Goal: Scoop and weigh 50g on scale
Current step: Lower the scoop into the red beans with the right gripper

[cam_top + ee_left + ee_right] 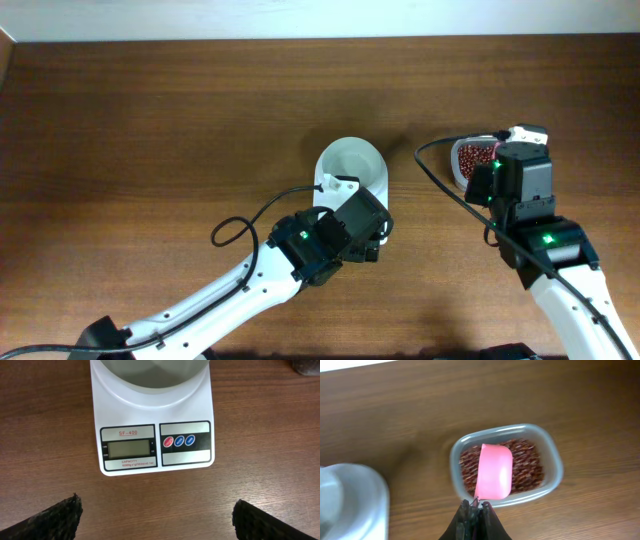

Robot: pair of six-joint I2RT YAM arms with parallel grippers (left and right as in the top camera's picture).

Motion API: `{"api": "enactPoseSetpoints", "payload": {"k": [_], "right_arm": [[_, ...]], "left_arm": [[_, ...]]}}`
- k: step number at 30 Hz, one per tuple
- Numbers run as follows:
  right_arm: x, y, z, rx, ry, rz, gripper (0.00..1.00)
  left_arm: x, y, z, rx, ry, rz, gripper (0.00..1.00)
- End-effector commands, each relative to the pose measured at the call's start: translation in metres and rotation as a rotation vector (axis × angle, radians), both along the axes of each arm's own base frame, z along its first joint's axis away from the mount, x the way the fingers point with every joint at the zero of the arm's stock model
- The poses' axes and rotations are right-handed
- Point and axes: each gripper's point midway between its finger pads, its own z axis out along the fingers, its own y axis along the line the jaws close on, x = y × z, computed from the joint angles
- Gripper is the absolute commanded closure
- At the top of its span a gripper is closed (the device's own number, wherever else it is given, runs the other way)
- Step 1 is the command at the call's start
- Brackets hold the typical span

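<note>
Right claw (476,507) pinches the pink measuring spoon (494,471) over the beans (527,467) in the clear tub (555,467), left claw (157,515) gapes before the scale (150,450), its bowl (150,372) seemingly empty: all weighing remains.

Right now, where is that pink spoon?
Right wrist view: the right pincer holds the pink spoon over the beans in the clear tub, right of the scale.

scale (107,410) white | beans (527,467) blurred, apparently red-brown | spoon (495,471) pink | table (420,410) brown woodgrain

Brown wood table (150,110): 2 items directly on it, white scale (152,415) and clear plastic tub (558,467), apart.
</note>
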Motion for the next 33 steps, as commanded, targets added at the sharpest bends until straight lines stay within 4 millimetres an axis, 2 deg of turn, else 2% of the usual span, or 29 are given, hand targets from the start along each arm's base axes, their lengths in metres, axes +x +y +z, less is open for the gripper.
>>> {"api": "enactPoseSetpoints", "payload": {"k": [1,4,6,9,13,17,19,23,27,33], "right_arm": [[0.010,-0.016,-0.004,-0.160,0.030,0.001,0.96],[0.021,-0.024,-0.018,-0.220,0.062,-0.035,0.94],[0.028,-0.024,-0.035,-0.243,0.107,-0.022,0.93],[0.031,-0.043,-0.055,-0.247,0.168,-0.073,0.93],[0.043,-0.041,-0.080,-0.057,0.189,0.000,0.94],[0.044,-0.055,-0.096,-0.015,0.222,-0.023,0.94],[0.044,-0.053,-0.107,-0.003,0.250,-0.014,0.94],[0.045,-0.033,-0.115,0.087,0.262,0.066,0.94],[0.043,-0.038,-0.130,0.182,0.295,0.065,0.95],[0.042,-0.039,-0.124,0.439,0.246,0.100,0.96]], "left_arm": [[0.000,0.000,-0.001,0.012,-0.006,-0.004,0.01],[0.000,0.000,-0.001,0.012,-0.006,-0.004,0.01],[0.000,0.000,-0.001,0.012,-0.006,-0.004,0.01],[0.000,0.000,-0.001,0.011,-0.005,-0.003,0.01],[0.000,0.000,-0.001,0.012,-0.006,-0.004,0.01],[0.000,0.000,-0.001,0.012,-0.006,-0.004,0.01],[0.000,0.000,-0.001,0.012,-0.006,-0.004,0.01],[0.000,0.000,-0.001,0.012,-0.006,-0.004,0.01],[0.000,0.000,-0.001,0.012,-0.006,-0.004,0.01],[0.000,0.000,-0.001,0.012,-0.006,-0.004,0.01]]}}
